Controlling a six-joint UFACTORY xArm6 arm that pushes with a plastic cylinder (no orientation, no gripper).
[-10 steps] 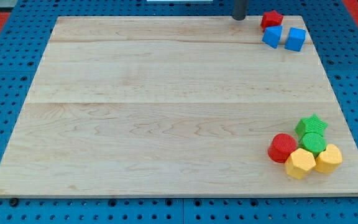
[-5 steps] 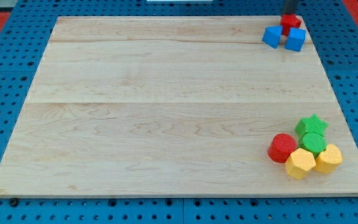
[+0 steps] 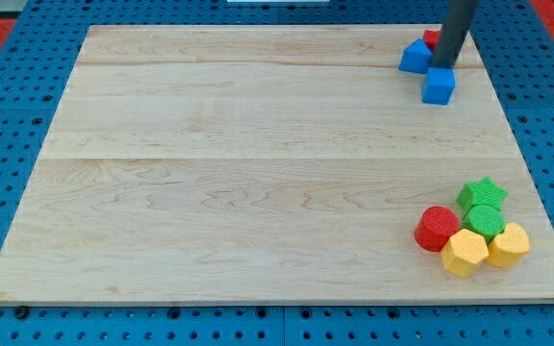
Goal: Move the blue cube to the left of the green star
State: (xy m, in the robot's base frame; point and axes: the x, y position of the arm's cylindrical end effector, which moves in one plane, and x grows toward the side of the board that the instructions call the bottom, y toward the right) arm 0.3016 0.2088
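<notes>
The blue cube [image 3: 439,85] is being pushed down the bench [image 3: 258,173] by my tip [image 3: 447,66], touching its top edge; no gripper is fitted. The green star [image 3: 482,192] is being left well below.

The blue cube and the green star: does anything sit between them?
Nothing: the camera view shows bare wooden board between the blue cube and the green star.

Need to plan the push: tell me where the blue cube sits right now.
The blue cube sits near the view's top right of the board, just below my tip, with another blue block up-left of it and the green star far below.
</notes>
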